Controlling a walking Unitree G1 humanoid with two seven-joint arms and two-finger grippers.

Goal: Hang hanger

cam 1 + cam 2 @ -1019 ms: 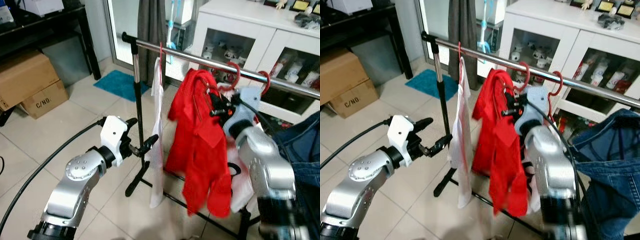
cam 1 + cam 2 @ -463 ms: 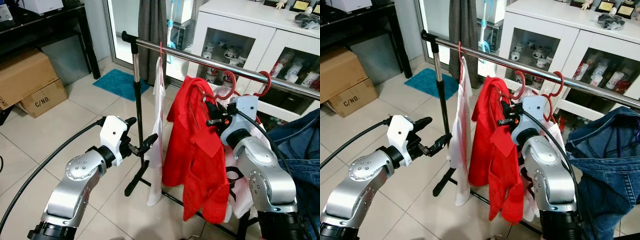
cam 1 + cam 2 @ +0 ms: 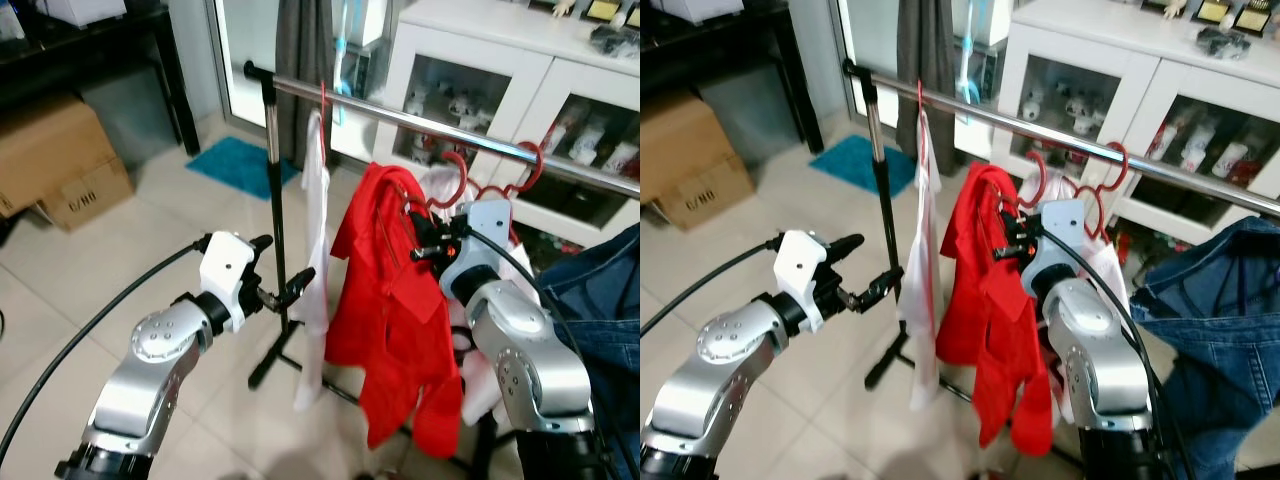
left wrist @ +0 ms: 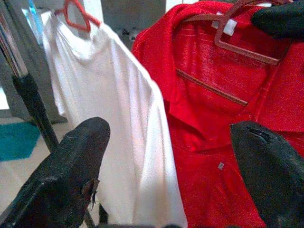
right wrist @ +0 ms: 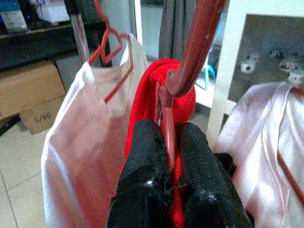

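Hanger (image 5: 167,118) wire is sitting pinched between the right end effector (image 3: 428,243) fingers, just under its hook and below the rail (image 3: 420,125). The red shirt (image 3: 395,320) is draping soft and light, likely swinging; the stiff neck looks the best hold. The white shirt (image 3: 313,250) and red hangers (image 3: 455,180) are crowding the rail; the left end effector (image 3: 285,278) is waiting wide, holding nothing.
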